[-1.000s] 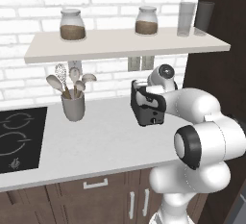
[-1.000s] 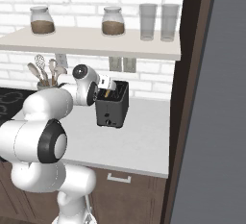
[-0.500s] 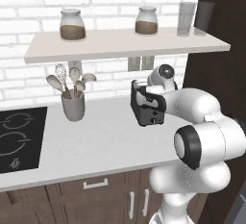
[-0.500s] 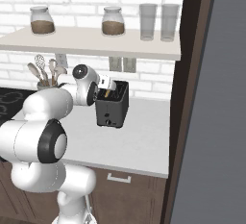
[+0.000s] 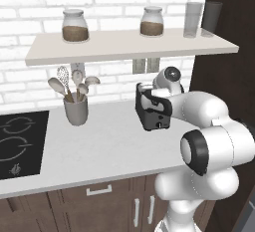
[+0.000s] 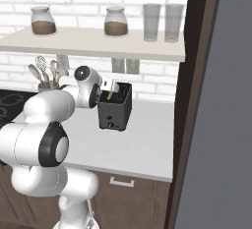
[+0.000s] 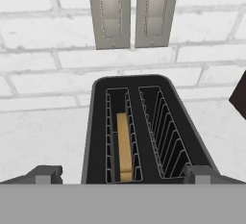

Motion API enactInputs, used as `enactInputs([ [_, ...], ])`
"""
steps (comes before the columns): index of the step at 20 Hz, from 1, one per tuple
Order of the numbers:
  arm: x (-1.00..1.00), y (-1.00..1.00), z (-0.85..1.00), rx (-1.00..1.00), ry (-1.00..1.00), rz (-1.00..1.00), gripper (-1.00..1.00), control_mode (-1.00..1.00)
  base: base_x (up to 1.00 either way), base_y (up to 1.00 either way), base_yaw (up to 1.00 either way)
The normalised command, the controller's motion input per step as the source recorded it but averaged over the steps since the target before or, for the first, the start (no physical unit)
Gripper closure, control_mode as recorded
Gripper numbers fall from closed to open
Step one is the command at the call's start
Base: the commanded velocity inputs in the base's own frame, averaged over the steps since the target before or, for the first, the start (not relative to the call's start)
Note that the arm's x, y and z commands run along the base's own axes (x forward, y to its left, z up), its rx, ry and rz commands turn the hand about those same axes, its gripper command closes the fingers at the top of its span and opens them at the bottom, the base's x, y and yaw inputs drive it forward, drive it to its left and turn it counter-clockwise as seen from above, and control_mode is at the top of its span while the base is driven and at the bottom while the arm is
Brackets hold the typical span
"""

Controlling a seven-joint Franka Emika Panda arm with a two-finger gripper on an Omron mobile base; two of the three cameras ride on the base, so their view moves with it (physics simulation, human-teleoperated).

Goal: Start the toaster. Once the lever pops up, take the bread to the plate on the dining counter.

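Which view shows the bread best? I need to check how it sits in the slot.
The hand view: it looks down into the toaster, with the bread upright in one slot. The right base view shows a sliver of it; in the left base view the arm blocks the slots.

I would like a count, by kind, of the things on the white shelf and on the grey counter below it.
Glass jars with brown contents: 2
Clear drinking glasses: 2
Grey utensil cup with spoons and a whisk: 1
Boxy black toaster: 1
Golden-brown bread slice, in the toaster's left slot: 1
Total: 7
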Motion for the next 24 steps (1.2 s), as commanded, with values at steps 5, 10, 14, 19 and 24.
enactInputs([
  [5, 0.0, 0.0, 0.0, 0.0, 0.0, 0.0, -1.0, -1.0, 0.0, 0.0, 0.0],
  [10, 0.0, 0.0, 0.0, 0.0, 0.0, 0.0, -1.0, -1.0, 0.0, 0.0, 0.0],
  [14, 0.0, 0.0, 0.0, 0.0, 0.0, 0.0, -1.0, -1.0, 0.0, 0.0, 0.0],
  [19, 0.0, 0.0, 0.0, 0.0, 0.0, 0.0, -1.0, -1.0, 0.0, 0.0, 0.0],
  [24, 0.0, 0.0, 0.0, 0.0, 0.0, 0.0, -1.0, -1.0, 0.0, 0.0, 0.0],
])
